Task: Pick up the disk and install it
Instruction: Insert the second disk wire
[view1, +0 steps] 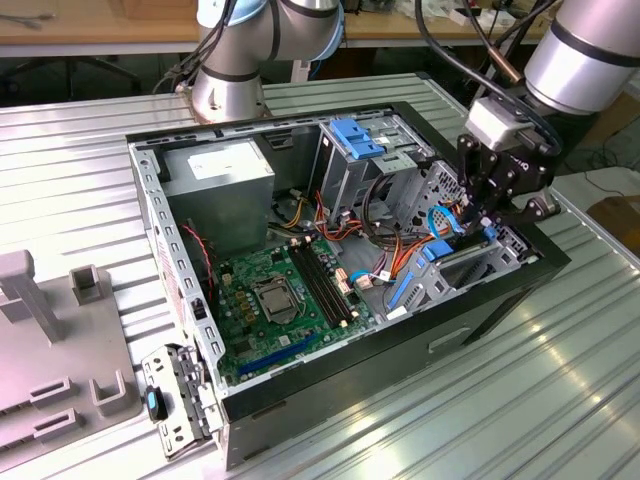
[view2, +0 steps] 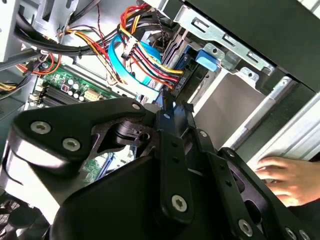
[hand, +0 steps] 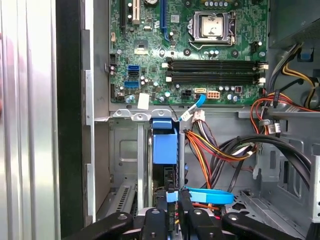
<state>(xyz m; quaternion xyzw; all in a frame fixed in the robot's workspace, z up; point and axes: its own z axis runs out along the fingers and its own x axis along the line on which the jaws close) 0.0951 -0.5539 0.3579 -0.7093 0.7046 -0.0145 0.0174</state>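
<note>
Ribbed metal tabletop (view1: 520, 400) is being used as the support for an open computer case (view1: 340, 400), lying on its side with the green motherboard (view1: 275, 300) exposed. At the exterior view's right, the gripper (view1: 487, 222) is being held down over the drive cage (view1: 480, 255) at the case's near corner.

The disk (hand: 165, 147) is being seen in the first wrist view standing on edge in a slot of that cage, its blue carrier facing the camera, just beside bundled orange and yellow wires (hand: 210, 145). The gripper's fingertips (hand: 172, 197) are being pressed close together on the disk's edge, with a blue ribbon cable (hand: 210, 196) lying just beside them.

In the second wrist view, a hand (view2: 290, 180) is being rested on the tabletop outside the case wall. A grey plastic stand (view1: 50, 340) is being kept well apart, at the exterior view's left.
</note>
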